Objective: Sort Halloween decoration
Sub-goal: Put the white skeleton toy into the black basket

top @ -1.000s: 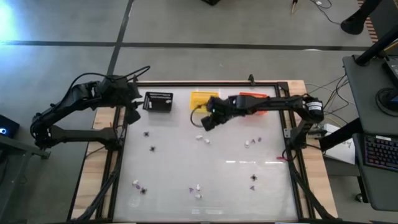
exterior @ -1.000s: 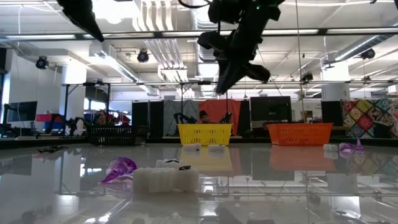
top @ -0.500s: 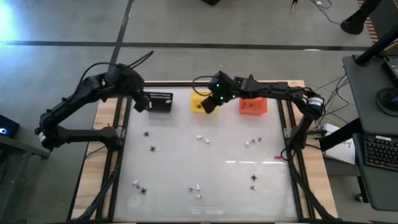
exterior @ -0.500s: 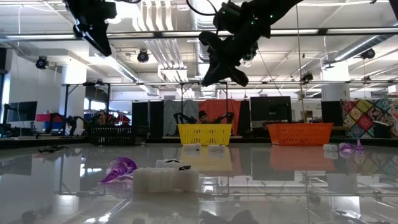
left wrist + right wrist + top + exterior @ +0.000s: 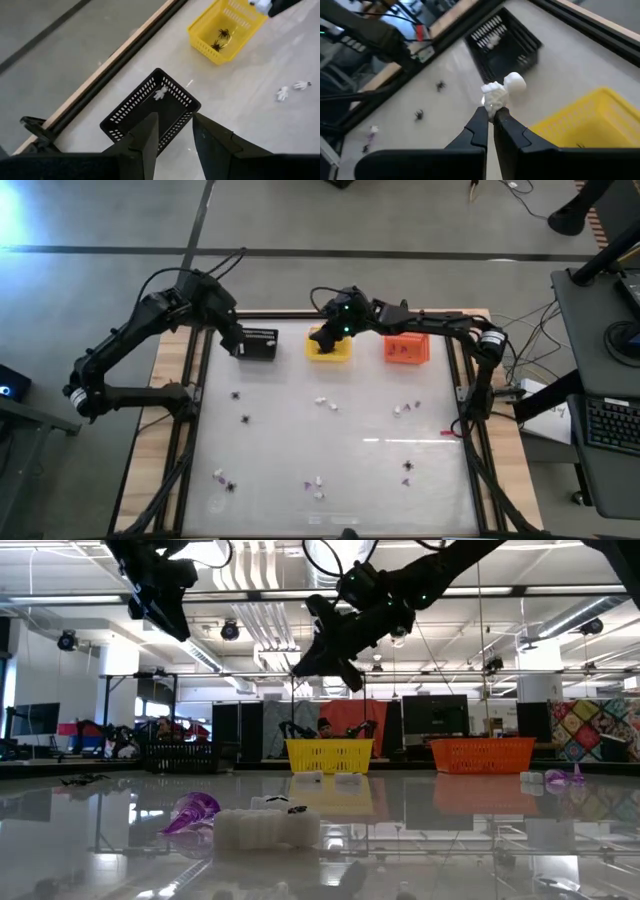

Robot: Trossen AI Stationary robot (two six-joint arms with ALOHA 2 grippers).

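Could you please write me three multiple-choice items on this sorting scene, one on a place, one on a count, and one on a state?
1. Over which basket does the right end effector hang in the high view?
A. the black basket
B. the yellow basket
C. the orange basket

2. How many black spiders lie in the yellow basket in the left wrist view?
A. none
B. two
C. five

3. What is the right end effector doing?
A. hanging open with nothing in it
B. resting on the table
C. gripping a white trinket

Answers: 1 B, the right end effector is at the yellow basket, between the black basket and the orange basket. 2 B, two black spiders show inside it. 3 C, its fingers are closed on a white trinket.
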